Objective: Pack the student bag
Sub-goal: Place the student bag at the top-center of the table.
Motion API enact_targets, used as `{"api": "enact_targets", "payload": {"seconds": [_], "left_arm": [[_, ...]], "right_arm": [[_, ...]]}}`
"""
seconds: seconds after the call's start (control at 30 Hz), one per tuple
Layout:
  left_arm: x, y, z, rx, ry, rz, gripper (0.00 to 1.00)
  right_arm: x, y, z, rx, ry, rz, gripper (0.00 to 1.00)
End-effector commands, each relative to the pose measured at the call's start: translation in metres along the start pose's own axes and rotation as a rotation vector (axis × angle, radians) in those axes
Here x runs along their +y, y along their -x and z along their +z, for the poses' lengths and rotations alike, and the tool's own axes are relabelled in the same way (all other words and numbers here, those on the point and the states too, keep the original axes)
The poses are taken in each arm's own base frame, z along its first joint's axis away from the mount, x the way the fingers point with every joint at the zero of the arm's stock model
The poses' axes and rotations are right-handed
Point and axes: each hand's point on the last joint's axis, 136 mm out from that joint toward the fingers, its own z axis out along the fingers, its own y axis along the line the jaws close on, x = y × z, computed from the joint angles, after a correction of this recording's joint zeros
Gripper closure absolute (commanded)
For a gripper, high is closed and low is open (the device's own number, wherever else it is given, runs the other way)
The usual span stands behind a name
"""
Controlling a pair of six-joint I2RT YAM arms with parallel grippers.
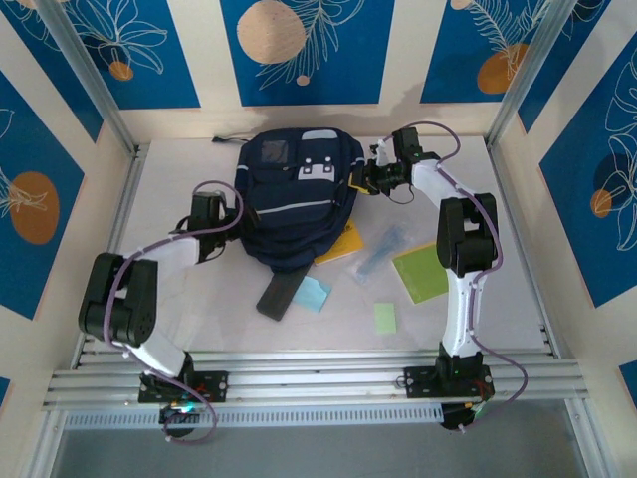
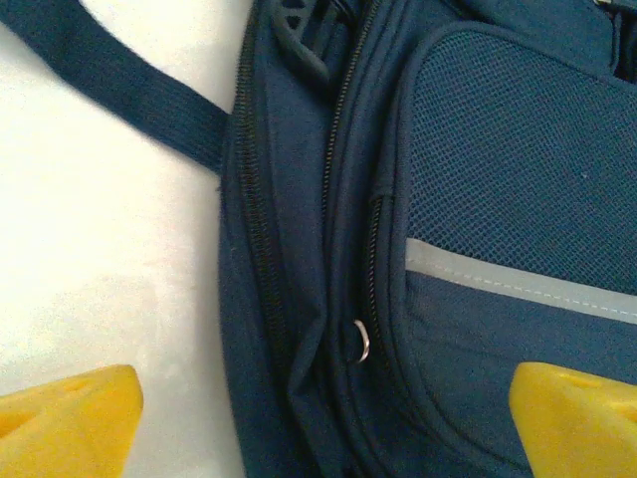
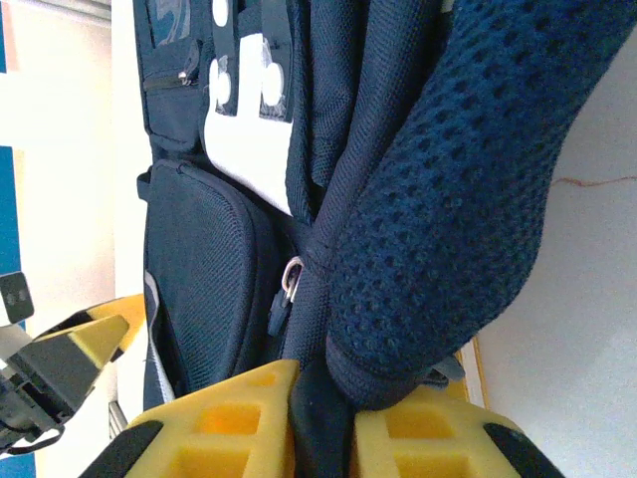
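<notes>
Student bag (image 1: 294, 194) lies flat on the white table (image 1: 199, 319), toward the far side and between the two arms, its front pocket facing up. It partly covers a yellow item (image 1: 343, 242) at its near right edge.

From its base at the near left, the left arm folds back to a raised elbow, and its forearm then reaches right and away to the bag's left side. The left gripper (image 1: 227, 227) points down there. In the left wrist view its yellow fingers (image 2: 70, 423) stand wide apart and hold nothing. One is over bare table and the other over the front pocket, below the pale grey stripe (image 2: 518, 279). Between them run the side zips and a small metal ring (image 2: 360, 341). A dark strap (image 2: 119, 85) trails off across the table.

The right arm rises from its near right base, bends at a high elbow and reaches far and left. Its wrist curls back so that the right gripper (image 1: 360, 182) meets the bag's right side, partway down from the far corner. In the right wrist view its fingers (image 3: 234, 418) are nearly together, pinching dark fabric at the foot of the padded mesh shoulder strap (image 3: 468, 179).

Nearer on the table lie a black case (image 1: 279, 296), a light blue note (image 1: 314, 292), a clear pouch (image 1: 380, 249), a green sheet (image 1: 421, 271) and a small green note (image 1: 385, 318).
</notes>
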Motion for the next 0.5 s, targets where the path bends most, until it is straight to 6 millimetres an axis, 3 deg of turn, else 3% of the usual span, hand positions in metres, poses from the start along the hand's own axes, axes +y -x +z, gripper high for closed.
{"api": "enact_targets", "payload": {"seconds": [0.0,0.1,0.17,0.33,0.4,0.47], "left_arm": [[-0.012,-0.007,0.014,0.021,-0.085,-0.030,0.13],[-0.006,-0.015,0.024,0.044,-0.074,-0.036,0.18],[0.000,-0.015,0.029,0.041,-0.051,-0.024,0.26],[0.006,0.005,0.047,0.025,-0.012,-0.001,0.65],[0.007,0.020,0.051,0.004,0.003,-0.005,0.76],[0.011,0.039,0.050,-0.032,0.024,-0.007,0.81]], "right_arm": [[0.031,0.004,0.001,-0.004,0.077,-0.020,0.89],[0.047,-0.010,0.007,0.030,0.078,-0.027,1.00],[0.053,-0.024,0.009,0.043,0.055,-0.021,1.00],[0.073,-0.065,0.011,0.092,0.067,0.004,0.99],[0.077,-0.081,0.009,0.101,0.044,0.003,0.90],[0.071,-0.088,0.000,0.079,-0.001,0.011,0.71]]}}
